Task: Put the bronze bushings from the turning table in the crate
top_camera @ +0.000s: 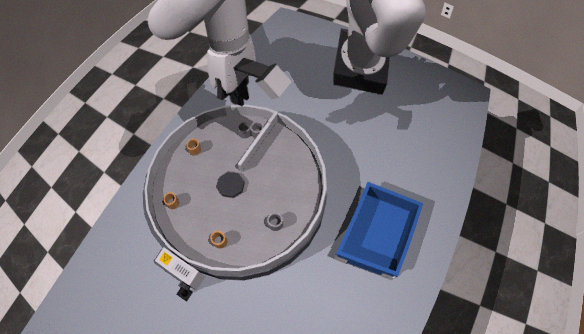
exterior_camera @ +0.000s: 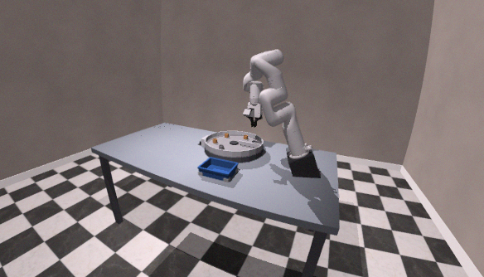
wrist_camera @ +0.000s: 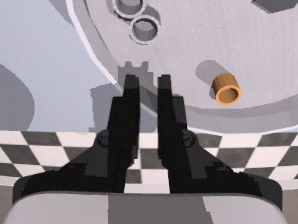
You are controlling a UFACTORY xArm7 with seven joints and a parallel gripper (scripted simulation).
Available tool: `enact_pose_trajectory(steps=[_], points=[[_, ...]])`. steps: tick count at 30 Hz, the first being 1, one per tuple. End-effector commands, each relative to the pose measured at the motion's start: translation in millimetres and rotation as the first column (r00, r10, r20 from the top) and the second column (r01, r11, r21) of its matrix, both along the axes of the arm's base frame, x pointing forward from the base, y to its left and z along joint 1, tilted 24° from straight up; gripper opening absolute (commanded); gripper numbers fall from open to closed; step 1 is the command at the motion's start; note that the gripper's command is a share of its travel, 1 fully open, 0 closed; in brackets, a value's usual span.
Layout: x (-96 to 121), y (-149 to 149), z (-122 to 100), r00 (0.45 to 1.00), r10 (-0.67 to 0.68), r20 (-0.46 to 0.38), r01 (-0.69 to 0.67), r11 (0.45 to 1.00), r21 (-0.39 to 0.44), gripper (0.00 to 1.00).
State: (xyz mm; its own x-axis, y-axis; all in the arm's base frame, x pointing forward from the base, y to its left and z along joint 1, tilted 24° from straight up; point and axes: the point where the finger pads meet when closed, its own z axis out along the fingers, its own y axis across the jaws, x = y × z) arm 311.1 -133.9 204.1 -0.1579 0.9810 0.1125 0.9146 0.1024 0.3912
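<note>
Three bronze bushings stand on the turning table (top_camera: 200, 183) (exterior_camera: 236, 154) (wrist_camera: 185, 50): one bronze bushing (top_camera: 194, 151) (exterior_camera: 245, 138) (wrist_camera: 226, 82) on the gripper's side, a second bronze bushing (top_camera: 171, 204) (exterior_camera: 226, 135) at the left and a third bronze bushing (top_camera: 218, 246) (exterior_camera: 215, 141) at the front. One steel bushing (top_camera: 274, 227) (exterior_camera: 221, 147) stands at the front right; two more steel bushings stand close together beside the divider. The blue crate (top_camera: 367, 264) (exterior_camera: 212, 173) is empty. My gripper (top_camera: 239, 102) (exterior_camera: 254, 125) (wrist_camera: 148, 93) is partly open with nothing between its fingers, above the turning table's rear rim.
A straight divider (top_camera: 257, 141) runs from the rim toward the dark hub (top_camera: 230, 184). The raised rim surrounds the disc. A white box (top_camera: 177, 268) with a warning label is fixed outside the rim. The arm's black base (top_camera: 360, 84) (exterior_camera: 304, 168) stands behind the crate.
</note>
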Motion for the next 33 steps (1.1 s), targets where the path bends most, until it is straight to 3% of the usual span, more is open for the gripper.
enact_pose_trajectory(steps=[1,33], points=[[0.3,-0.8,1.0,1.000,-0.001,0.002,0.001,1.000,-0.002,0.12],[0.3,-0.8,1.0,1.000,-0.001,0.002,0.001,1.000,-0.002,0.13]])
